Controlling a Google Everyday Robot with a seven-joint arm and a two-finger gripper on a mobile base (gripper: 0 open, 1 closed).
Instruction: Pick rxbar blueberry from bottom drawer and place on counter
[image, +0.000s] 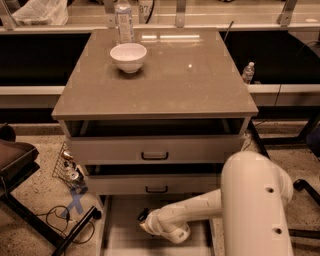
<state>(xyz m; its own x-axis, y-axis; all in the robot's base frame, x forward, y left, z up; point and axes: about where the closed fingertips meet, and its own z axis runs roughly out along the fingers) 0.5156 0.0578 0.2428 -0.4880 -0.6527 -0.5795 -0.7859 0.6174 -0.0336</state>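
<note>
We cannot make out the rxbar blueberry. The gripper (145, 220) sits low inside the open bottom drawer (122, 237), and we cannot tell its grasp. Above it, 2 upper drawers (155, 149) stand ajar under the glossy counter (170, 80), which bears 1 white bowl (128, 56) and 1 bottle (124, 21). A speckled floor (35, 192) lies around the cabinet.

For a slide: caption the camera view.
Gripper down in open bottom drawer; bowl sits on counter.

High view looking down at counter (175, 80), gripper (145, 219) low in bottom drawer (125, 236)
</note>
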